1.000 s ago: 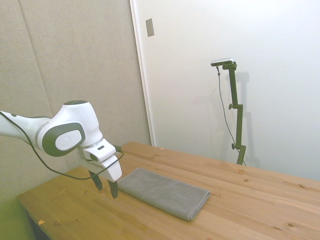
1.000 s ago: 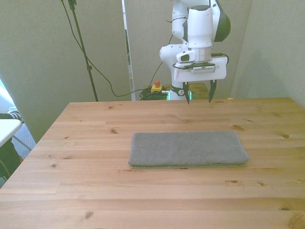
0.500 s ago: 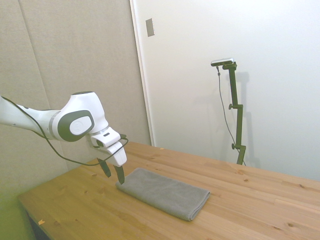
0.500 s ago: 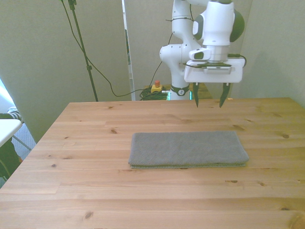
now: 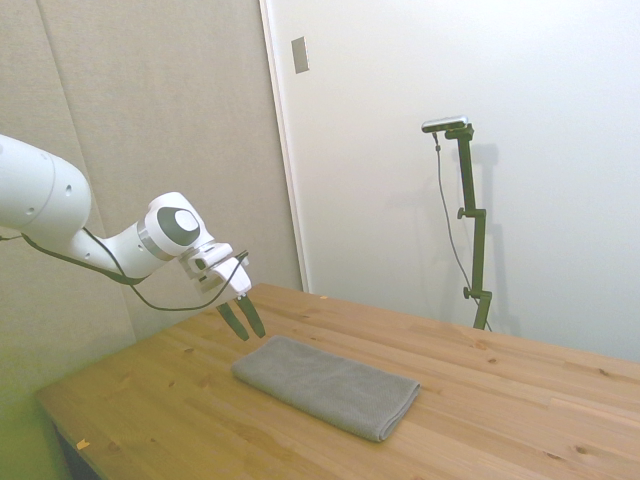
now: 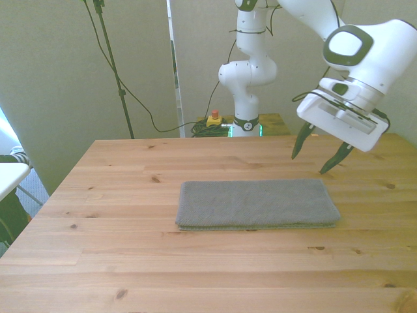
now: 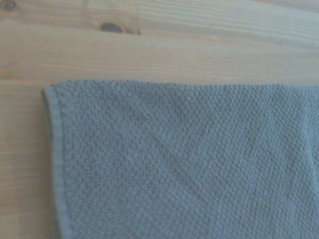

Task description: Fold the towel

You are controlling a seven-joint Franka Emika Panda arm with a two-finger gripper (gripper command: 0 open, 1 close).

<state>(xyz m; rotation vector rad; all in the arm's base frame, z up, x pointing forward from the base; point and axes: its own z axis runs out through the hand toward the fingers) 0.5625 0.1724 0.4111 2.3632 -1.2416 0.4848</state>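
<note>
We see the wooden worktop [image 6: 117,261] filling the lower part of the front view, its boards running across, with dark knots scattered over them. The white arm [image 6: 352,45] reaches down over the worktop's far side toward the front view's right, its wrist tilted. On the worktop lies the grey towel [image 6: 257,204], a long flat rectangle already doubled into layers, near the middle and a little toward the front view's right; its layered edge faces the camera. In the side view the towel [image 5: 325,385] lies flat, one short end nearest the arm. The tool [image 6: 319,156] hangs in the air above the worktop, just beyond the towel's far corner on the front view's right, touching nothing; its two dark fingers [image 6: 301,142] stand well apart, so it is wide and holds nothing. In the side view the tool [image 5: 241,318] points down at a slant over the towel's near end. The wrist view shows a towel [image 7: 184,164] corner close up, nubbly weave with a hemmed edge, on bare wood [image 7: 149,45].
</note>
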